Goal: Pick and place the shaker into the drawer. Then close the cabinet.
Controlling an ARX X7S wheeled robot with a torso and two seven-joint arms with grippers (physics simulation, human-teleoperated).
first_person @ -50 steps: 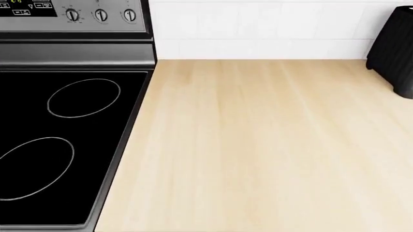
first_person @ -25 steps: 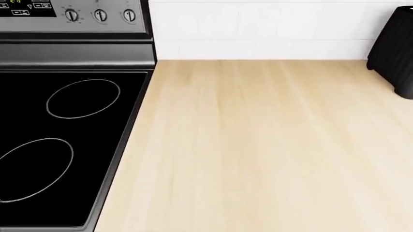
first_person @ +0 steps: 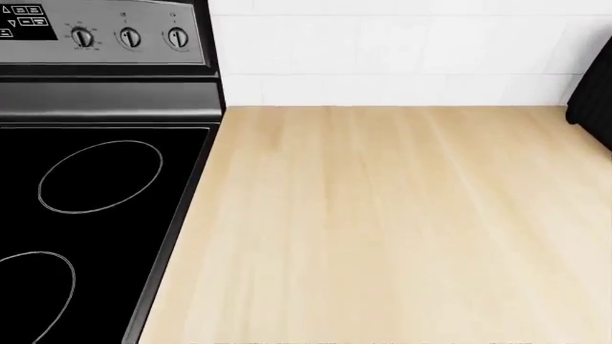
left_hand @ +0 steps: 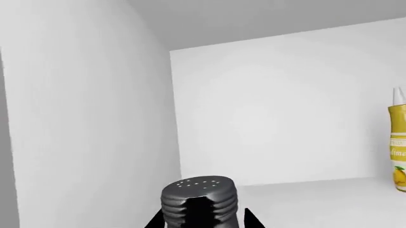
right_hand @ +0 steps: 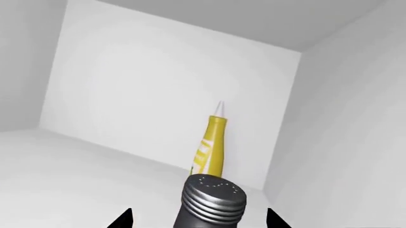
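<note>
Head view shifted up | left gripper [left_hand: 198, 223] grips shaker [left_hand: 199, 197]

Black stove [first_person: 86, 215] beside wooden counter [first_person: 383, 229]; yellow bottle [right_hand: 211, 147].

One shaker [left_hand: 200, 197] is held and one yellow bottle [right_hand: 210, 146] sits inside a white compartment. On top: one stove [first_person: 96, 208] with two burner rings and three knobs, one wooden counter [first_person: 383, 229], one dark toaster [first_person: 595, 107] at the edge.
</note>
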